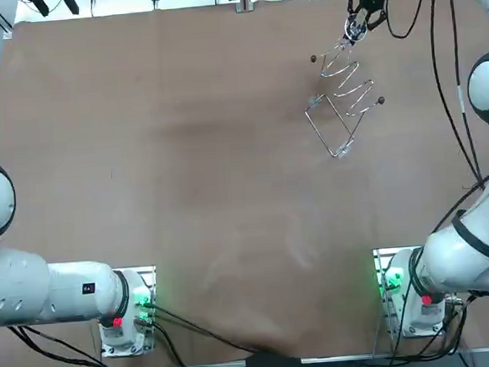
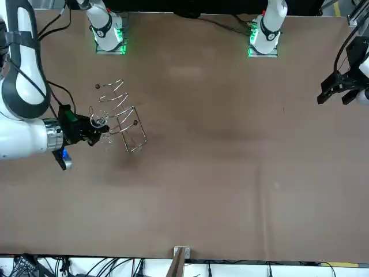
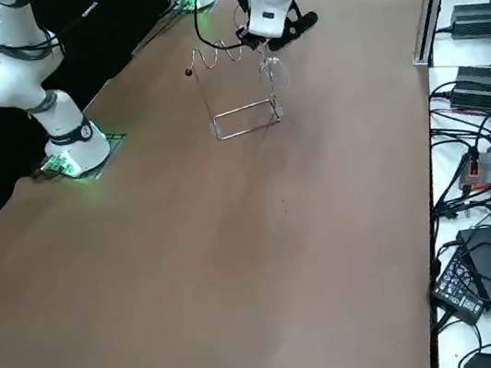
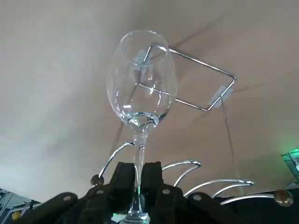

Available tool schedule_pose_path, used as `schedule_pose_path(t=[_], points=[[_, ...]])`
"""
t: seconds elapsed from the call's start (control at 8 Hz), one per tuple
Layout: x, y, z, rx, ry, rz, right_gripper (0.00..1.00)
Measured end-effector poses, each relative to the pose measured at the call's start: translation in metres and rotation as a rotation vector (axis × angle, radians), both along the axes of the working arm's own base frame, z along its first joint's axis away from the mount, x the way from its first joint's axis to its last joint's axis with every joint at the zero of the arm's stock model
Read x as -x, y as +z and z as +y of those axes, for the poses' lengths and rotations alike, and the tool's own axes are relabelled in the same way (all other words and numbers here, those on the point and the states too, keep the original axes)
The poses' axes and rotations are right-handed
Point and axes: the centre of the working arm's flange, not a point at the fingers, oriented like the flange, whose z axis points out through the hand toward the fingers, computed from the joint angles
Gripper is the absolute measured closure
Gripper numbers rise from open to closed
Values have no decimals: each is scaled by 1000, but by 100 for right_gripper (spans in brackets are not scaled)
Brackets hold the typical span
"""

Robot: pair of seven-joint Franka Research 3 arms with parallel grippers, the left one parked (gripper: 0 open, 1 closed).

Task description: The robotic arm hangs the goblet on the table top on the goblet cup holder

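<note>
Right gripper (image 4: 138,179) clamped on goblet (image 4: 141,88) stem, bowl hanging down, at wire holder's (image 1: 342,105) 12 o'clock end, top view.

One goblet (image 4: 141,93), one wire cup holder (image 1: 344,101) and one end effector (image 4: 138,179) beside that holder, all over one table (image 1: 184,154).

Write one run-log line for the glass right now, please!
right gripper: fingers shut on goblet stem | goblet: bowl-down, off table | position: beside cup holder prongs | hung: not clear
</note>
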Motion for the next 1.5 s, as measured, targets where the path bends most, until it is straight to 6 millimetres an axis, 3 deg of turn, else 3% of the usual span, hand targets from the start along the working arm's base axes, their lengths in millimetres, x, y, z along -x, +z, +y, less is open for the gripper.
schedule_pose_path(t=[0.62,1.5], points=[[-1,-4,19,10,1,4,89],[-9,-11,22,18,-29,-28,89]])
